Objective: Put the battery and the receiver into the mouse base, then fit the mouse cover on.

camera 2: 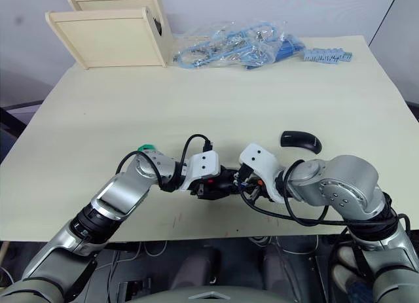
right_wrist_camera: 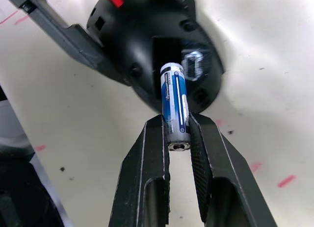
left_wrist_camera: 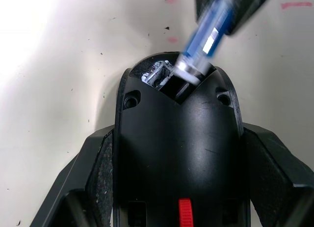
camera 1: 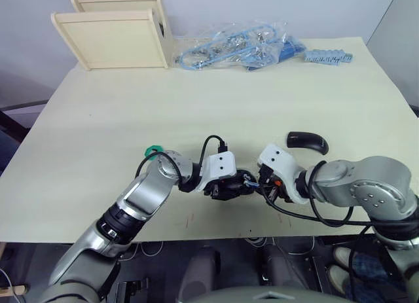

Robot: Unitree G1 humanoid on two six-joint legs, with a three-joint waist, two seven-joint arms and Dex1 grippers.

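Black lower shell, left wrist view: palm-sized black plastic mouse base (left_wrist_camera: pixel 179 153) with a red tab, clamped between the two black fingers (left_wrist_camera: pixel 93 168) of the left gripper (left_wrist_camera: pixel 179 188), one finger on each flank.
Battery bay, same view: open slot at the end of the base far from the left gripper, metal contact visible inside.
Cylinder, same view: slim blue-and-silver battery (left_wrist_camera: pixel 203 45), tilted, lower end at the mouth of the slot, upper end blurred.

Right wrist view, claw: right gripper (right_wrist_camera: pixel 177 134) pinched shut on the battery (right_wrist_camera: pixel 175 109), fingers (right_wrist_camera: pixel 147 158) pressing its two sides near the rear cap.
Right wrist view, battery tip: front end just ahead of the fingertips, over the dark opening of the mouse base (right_wrist_camera: pixel 147 45).
Right wrist view, table: pale cream tabletop (right_wrist_camera: pixel 255 65) with small red marks.

Head views, grippers: left gripper (camera 1: pixel 229 185) and right gripper (camera 1: pixel 262 183) tip to tip near the table's front edge.
Head views, cover: glossy all-black curved mouse cover (camera 1: pixel 308 142) lying alone beyond the right gripper, apart from it.
Head views, small disc: green round piece (camera 1: pixel 152 150) beside the left forearm.
Head views, far side: wooden box (camera 1: pixel 114 29) and clear bag of blue parts (camera 1: pixel 236 48), well away from both grippers.
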